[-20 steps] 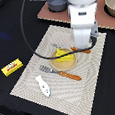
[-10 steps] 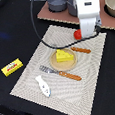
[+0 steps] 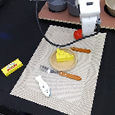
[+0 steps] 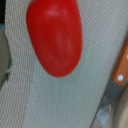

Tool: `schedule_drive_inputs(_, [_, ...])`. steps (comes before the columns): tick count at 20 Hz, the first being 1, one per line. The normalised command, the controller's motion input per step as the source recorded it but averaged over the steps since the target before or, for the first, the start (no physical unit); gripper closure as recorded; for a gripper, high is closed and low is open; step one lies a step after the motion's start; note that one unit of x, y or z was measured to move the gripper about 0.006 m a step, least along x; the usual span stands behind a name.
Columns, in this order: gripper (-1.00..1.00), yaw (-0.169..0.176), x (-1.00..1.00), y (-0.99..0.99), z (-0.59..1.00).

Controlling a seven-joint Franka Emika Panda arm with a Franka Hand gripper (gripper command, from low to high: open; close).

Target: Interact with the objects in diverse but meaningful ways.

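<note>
Nearby, red tomato beside wooden-handled knife

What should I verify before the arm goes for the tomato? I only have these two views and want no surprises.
1. Tomato under the wrist camera: ok, it is in the upper middle of the wrist view.
2. Tomato resting on the woven mat: ok, it lies at the mat's far edge.
3. State of the gripper's jaws: cannot tell; the arm hides them in the exterior view and the wrist view does not show them.
4. Room around the tomato: not ok, a wooden-handled utensil lies close beside it.
5. Cheese wedge out of the way: ok, it sits on the plate, apart from the tomato.
</note>
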Motion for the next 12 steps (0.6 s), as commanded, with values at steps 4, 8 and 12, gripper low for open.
schedule_drive_inputs(4, [-1.0,0.042,-0.02,0.27,-0.38])
schedule_drive_inputs(8, [-1.0,0.069,-0.03,0.36,-0.35])
schedule_drive_inputs(12, [1.0,0.084,0.0,0.35,-0.3])
